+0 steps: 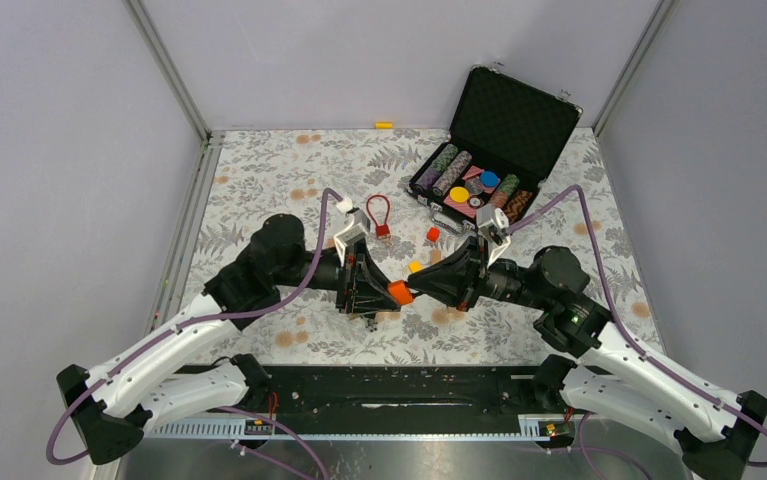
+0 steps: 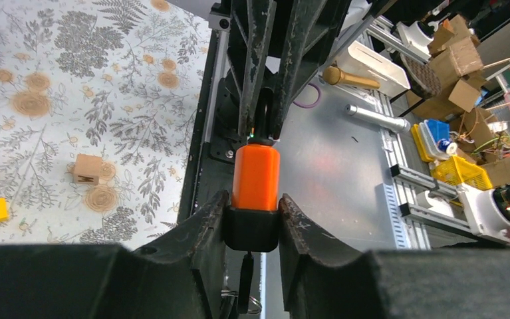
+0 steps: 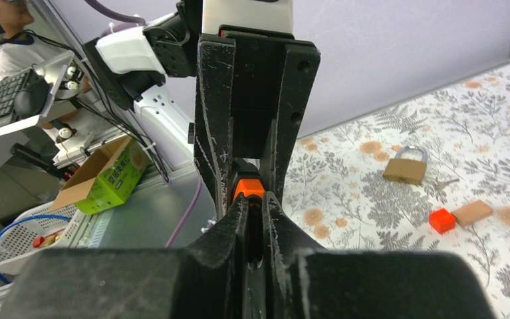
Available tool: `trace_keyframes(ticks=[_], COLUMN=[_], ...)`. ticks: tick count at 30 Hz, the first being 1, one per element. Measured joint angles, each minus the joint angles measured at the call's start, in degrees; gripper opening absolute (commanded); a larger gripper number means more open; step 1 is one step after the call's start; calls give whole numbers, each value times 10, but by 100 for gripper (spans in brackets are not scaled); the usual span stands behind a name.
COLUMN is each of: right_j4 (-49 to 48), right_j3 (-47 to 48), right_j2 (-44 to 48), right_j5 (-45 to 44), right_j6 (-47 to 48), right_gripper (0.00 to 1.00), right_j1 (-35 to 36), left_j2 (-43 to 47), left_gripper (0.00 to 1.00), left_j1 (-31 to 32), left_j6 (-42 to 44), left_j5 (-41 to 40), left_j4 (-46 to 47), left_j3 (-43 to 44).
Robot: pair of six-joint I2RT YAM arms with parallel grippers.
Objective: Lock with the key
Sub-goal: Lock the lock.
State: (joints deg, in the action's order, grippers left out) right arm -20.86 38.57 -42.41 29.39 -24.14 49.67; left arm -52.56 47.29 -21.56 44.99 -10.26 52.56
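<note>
Above the middle of the surface (image 1: 259, 180), the padlock (image 1: 400, 292) sits between the left gripper (image 1: 379, 294) and right gripper (image 1: 421, 286) — cable lock (image 1: 380, 218) behind, case (image 1: 515, 120) farther back, rightward.

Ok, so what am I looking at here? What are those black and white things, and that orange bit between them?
Those are two robot arms bolted at the table's near edge. One picture looks down from above; the other two come from a camera on each wrist. The left arm's fingers clamp an orange padlock by its black end; the right arm's fingers pinch its other end. On the flowered table lie another padlock with a red loop, a red cube and an open case of poker chips.
</note>
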Motion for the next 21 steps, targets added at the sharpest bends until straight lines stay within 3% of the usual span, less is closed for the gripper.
trace_keyframes(ticks=[3,6,13,21], right_j4=[58,118,257,299], right_j3=[24,35,89,105], right_j2=[9,11,-10,-57], right_j5=[-9,-1,18,32], right_j6=[15,30,78,90], right_gripper=[0,0,0,0], right_j1=[10,20,22,22], left_j2=[3,3,-21,-100], left_gripper=[71,82,83,78], left_j1=[-2,-12,-16,-15], left_j6=[22,44,106,142], left_j5=[-13,-33,-4,81], left_j4=[1,-9,-69,-111], left_j3=[1,10,56,60])
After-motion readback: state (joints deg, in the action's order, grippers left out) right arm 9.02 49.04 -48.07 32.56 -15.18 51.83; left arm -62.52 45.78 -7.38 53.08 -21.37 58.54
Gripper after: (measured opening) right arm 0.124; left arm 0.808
